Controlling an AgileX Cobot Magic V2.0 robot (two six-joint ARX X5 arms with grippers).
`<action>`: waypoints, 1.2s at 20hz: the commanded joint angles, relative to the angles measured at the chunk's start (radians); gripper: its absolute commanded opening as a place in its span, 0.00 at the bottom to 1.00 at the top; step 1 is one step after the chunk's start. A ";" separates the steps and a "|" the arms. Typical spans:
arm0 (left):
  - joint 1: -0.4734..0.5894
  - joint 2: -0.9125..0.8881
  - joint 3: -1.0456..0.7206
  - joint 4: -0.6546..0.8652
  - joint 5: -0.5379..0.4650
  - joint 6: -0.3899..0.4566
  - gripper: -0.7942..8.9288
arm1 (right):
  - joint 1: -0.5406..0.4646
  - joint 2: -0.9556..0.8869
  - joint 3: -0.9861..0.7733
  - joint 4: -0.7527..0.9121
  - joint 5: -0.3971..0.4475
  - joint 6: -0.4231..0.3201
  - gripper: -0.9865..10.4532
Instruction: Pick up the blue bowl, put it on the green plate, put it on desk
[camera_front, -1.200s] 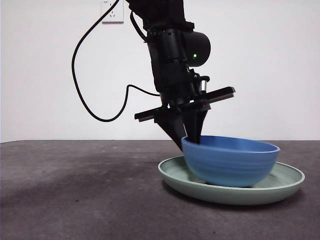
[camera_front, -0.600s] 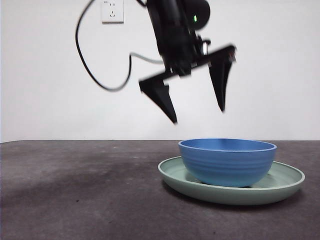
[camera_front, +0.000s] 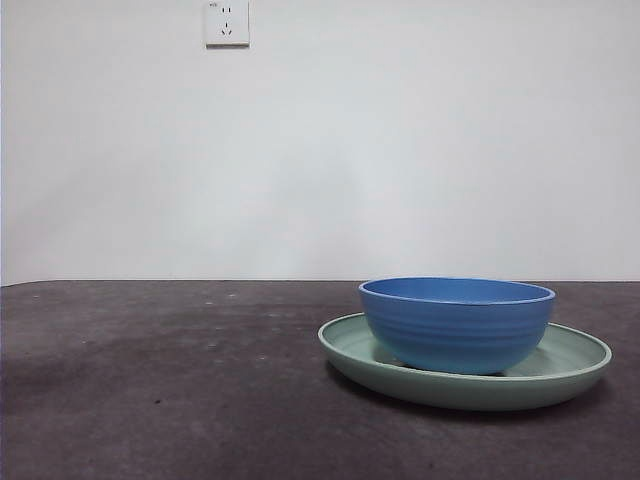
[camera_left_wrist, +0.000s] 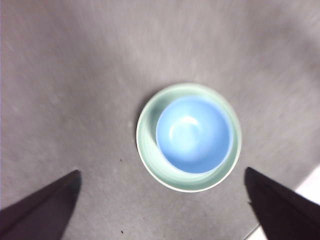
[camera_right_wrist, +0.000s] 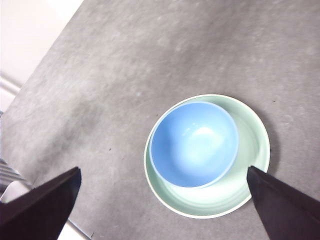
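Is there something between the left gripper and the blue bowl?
No. In the left wrist view the left gripper hangs open high above the blue bowl, which sits in the green plate; only air and bare desk between.

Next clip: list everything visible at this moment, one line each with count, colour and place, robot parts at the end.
bowl: one, blue, standing upright in the plate, off-centre in it, empty.
plate: one, pale green, flat on the desk, at the right of the front view.
desk: one, dark grey-brown, speckled, under everything.
wall socket: one, white, on the white wall behind, upper left of the front view.
left tool: black jaws wide apart, high above the bowl, holding nothing.
right tool: black jaws wide apart, high above the plate, holding nothing.
Neither arm shows in the front view.
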 joint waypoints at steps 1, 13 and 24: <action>-0.003 -0.070 0.000 -0.039 -0.006 0.011 0.70 | 0.011 0.004 0.019 0.002 -0.001 -0.018 0.66; 0.006 -0.807 -0.835 0.220 -0.015 0.073 0.70 | 0.011 0.004 0.019 -0.011 -0.001 -0.018 0.66; 0.006 -1.184 -1.311 0.436 -0.015 -0.008 0.70 | 0.011 0.006 0.019 -0.062 0.078 -0.014 0.66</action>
